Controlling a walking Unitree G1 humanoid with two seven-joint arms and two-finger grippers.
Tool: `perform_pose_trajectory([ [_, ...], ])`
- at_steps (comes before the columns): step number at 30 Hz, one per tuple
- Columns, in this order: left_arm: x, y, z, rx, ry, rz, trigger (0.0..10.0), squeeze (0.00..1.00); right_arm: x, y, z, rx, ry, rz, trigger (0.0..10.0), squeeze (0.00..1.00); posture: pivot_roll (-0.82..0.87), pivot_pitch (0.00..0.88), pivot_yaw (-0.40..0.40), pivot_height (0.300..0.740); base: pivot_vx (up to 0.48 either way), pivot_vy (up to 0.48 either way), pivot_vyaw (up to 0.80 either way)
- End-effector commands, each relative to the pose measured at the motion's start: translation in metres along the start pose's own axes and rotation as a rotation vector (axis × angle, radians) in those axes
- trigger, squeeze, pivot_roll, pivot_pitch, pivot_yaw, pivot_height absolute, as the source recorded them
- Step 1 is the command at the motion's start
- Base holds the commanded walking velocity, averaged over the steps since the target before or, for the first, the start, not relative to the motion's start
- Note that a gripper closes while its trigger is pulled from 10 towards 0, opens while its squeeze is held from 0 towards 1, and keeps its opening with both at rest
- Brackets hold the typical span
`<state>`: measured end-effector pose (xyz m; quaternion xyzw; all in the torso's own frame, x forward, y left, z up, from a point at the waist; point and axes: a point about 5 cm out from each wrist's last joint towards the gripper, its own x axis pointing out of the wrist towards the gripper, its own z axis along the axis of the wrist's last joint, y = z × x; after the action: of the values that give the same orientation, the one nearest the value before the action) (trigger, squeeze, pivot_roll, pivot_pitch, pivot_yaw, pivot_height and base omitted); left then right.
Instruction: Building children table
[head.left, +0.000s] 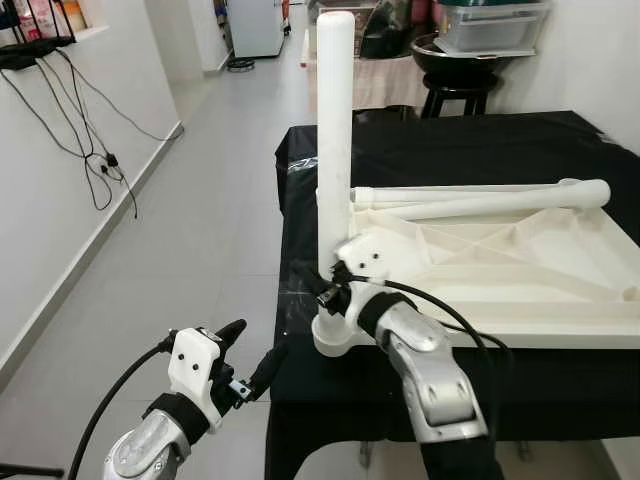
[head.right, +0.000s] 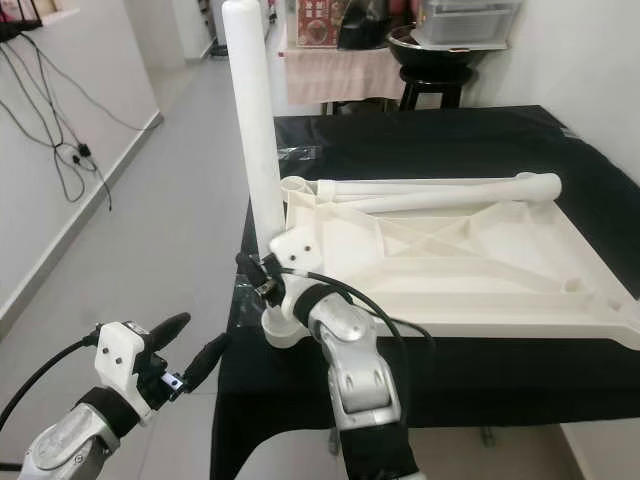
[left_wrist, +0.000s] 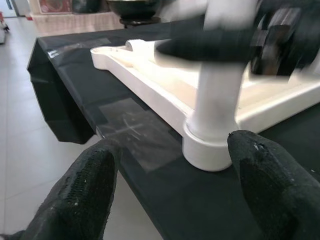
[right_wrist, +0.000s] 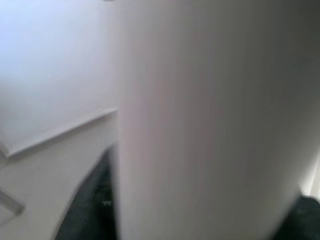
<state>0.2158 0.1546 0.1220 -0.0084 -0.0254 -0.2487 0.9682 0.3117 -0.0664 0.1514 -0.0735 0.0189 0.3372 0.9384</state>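
The white children's table top (head.left: 520, 290) lies upside down on a black-covered table (head.left: 450, 145). One white leg (head.left: 335, 120) stands upright in the socket (head.left: 335, 338) at the top's near left corner. My right gripper (head.left: 336, 282) is shut on this leg low down, just above the socket; the leg (right_wrist: 200, 100) is pressed close in the right wrist view. Two more legs (head.left: 480, 200) lie flat along the top's far side. My left gripper (head.left: 257, 345) hangs open over the floor, just off the table's near left edge, and its fingers (left_wrist: 85, 195) face the socket (left_wrist: 207, 150).
Beyond the table stands a black stool (head.left: 455, 95) with a dark bowl and a plastic box. Cables (head.left: 90, 150) hang on the left wall. Grey tiled floor (head.left: 200, 230) runs along the table's left side. A white wall closes off the right.
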Motion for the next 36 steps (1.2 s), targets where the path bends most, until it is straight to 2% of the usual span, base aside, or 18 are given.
perform_pose_trajectory([
  [1,0.0,0.0,-0.003,-0.004,0.013,0.001,10.0,0.0,0.009,0.0,0.011,0.022,-0.07,0.104,10.0,1.0,0.0,0.048,0.003,0.74,0.0,0.0,0.0],
  [2,0.001,0.0,-0.003,-0.004,0.014,-0.004,10.0,0.0,0.014,-0.001,0.022,0.016,-0.146,0.209,10.0,1.0,0.01,0.046,0.002,0.74,0.0,0.0,0.0],
  [3,0.001,0.0,-0.003,-0.004,0.014,-0.004,10.0,0.0,0.014,-0.001,0.022,0.016,-0.146,0.209,10.0,1.0,0.01,0.046,0.002,0.74,0.0,0.0,0.0],
  [4,0.001,0.0,-0.003,-0.004,0.015,-0.007,10.0,0.0,0.014,0.0,0.031,0.028,-0.183,0.303,10.0,1.0,0.01,0.045,0.002,0.74,0.0,0.0,0.0],
  [5,0.002,-0.001,-0.004,-0.002,0.016,-0.01,10.0,0.0,0.016,-0.003,0.036,-0.008,-0.183,0.404,10.0,0.85,0.02,0.038,0.002,0.74,0.0,0.0,0.0],
  [6,0.002,-0.001,-0.004,-0.001,0.017,-0.012,10.0,0.0,0.016,-0.004,0.037,-0.033,-0.165,0.457,10.0,0.85,0.02,0.038,0.0,0.74,0.0,0.0,0.0],
  [7,0.002,-0.003,-0.004,0.001,0.019,-0.017,10.0,0.0,0.017,-0.006,0.036,-0.041,-0.136,0.507,10.0,0.0,0.02,0.035,0.0,0.74,0.0,0.0,0.0],
  [15,-0.006,-0.019,-0.009,0.034,0.079,-0.118,10.0,0.0,0.032,-0.014,0.02,-0.052,-0.004,0.63,10.0,0.0,0.03,0.024,0.001,0.74,0.0,0.0,0.0],
  [17,-0.007,-0.021,-0.01,0.036,0.091,-0.131,10.0,0.0,0.036,-0.016,0.018,-0.049,0.019,0.606,10.0,0.0,0.04,0.024,0.003,0.74,0.0,0.0,0.0],
  [18,-0.009,-0.023,-0.011,0.035,0.095,-0.131,10.0,0.0,0.041,-0.019,0.017,-0.026,0.025,0.567,3.8,0.0,0.04,0.021,0.001,0.74,0.0,0.0,0.0],
  [19,-0.009,-0.023,-0.011,0.035,0.095,-0.131,10.0,0.0,0.041,-0.019,0.017,-0.026,0.025,0.567,3.8,0.0,0.04,0.021,0.001,0.74,0.0,0.0,0.0],
  [20,-0.009,-0.023,-0.011,0.034,0.097,-0.129,10.0,0.0,0.044,-0.022,0.017,-0.009,0.024,0.547,0.0,0.0,0.04,0.021,0.0,0.74,0.0,0.0,0.0],
  [25,-0.007,-0.023,-0.012,0.023,0.086,-0.106,10.0,0.0,0.042,-0.033,0.012,0.075,0.0,0.504,0.0,0.0,0.03,0.022,0.002,0.74,0.0,0.0,0.0],
  [28,-0.007,-0.023,-0.012,0.02,0.084,-0.103,10.0,0.0,0.04,-0.035,0.01,0.077,-0.004,0.506,0.0,0.0,0.02,0.024,0.005,0.74,0.0,0.0,0.0],
  [31,-0.007,-0.022,-0.011,0.011,0.082,-0.108,10.0,0.0,0.025,-0.049,0.002,0.051,0.017,0.448,0.0,0.0,0.01,0.03,-0.005,0.74,0.0,0.0,0.0],
  [34,-0.008,-0.022,-0.01,0.006,0.08,-0.106,10.0,0.0,0.021,-0.051,-0.002,0.044,0.036,0.406,0.0,0.0,0.01,0.032,-0.012,0.74,0.0,0.0,0.0],
  [35,-0.01,-0.02,-0.009,0.002,0.073,-0.092,10.0,0.0,0.012,-0.049,-0.013,0.094,0.064,0.008,0.0,0.0,0.0,0.037,-0.021,0.74,0.0,0.0,0.0],
  [36,-0.01,-0.018,-0.007,-0.003,0.067,-0.074,10.0,0.0,-0.008,-0.033,-0.025,0.147,0.097,-0.139,0.0,0.0,0.0,0.04,-0.017,0.74,0.0,0.0,0.0],
])
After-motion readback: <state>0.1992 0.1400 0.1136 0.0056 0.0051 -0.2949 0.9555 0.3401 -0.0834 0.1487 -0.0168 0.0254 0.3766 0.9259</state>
